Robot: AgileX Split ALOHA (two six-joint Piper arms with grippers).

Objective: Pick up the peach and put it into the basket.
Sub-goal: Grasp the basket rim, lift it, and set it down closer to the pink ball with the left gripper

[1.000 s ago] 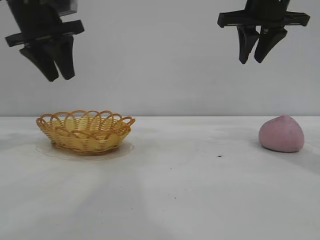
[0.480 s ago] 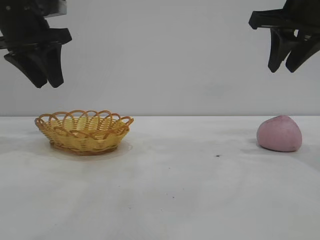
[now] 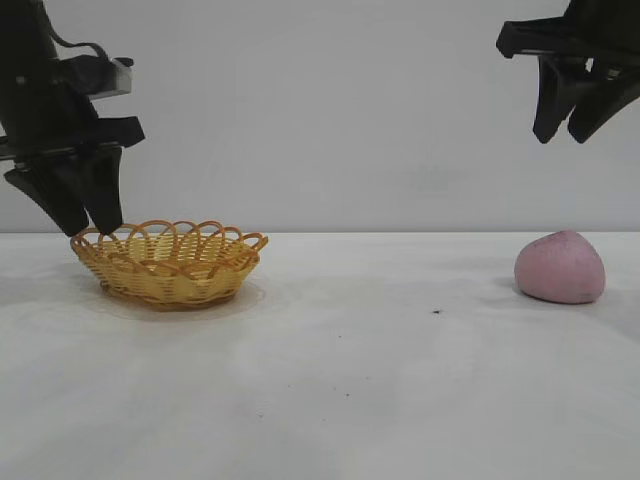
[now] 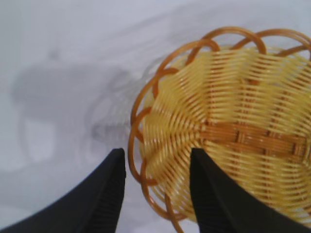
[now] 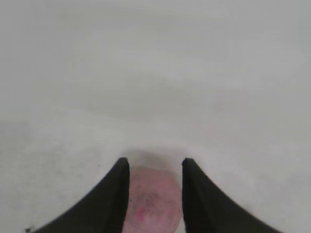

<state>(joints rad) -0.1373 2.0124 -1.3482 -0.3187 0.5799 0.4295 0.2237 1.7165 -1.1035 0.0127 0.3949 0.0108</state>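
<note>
Since the earlier frames, the left gripper has come down from high above the table to hang just at the left rim of the basket, while the right gripper has swung out toward the right edge of the exterior view and now sits above the peach.

That peach rests untouched on the white table, far over on the right side and well apart from the basket on the left. In the right wrist view the peach shows between the two dark fingers, which stand apart with nothing between them. The left gripper's jaws are also apart and empty; its wrist view shows the basket's looped rim between the fingertips, though whether they touch the wicker is hard to tell.

So the step in hand is the approach to the pick; nothing is grasped yet. Next, the right gripper likely needs to descend straight onto the fruit, probably with wider jaws, since the peach looks about as broad as the present gap.
</note>
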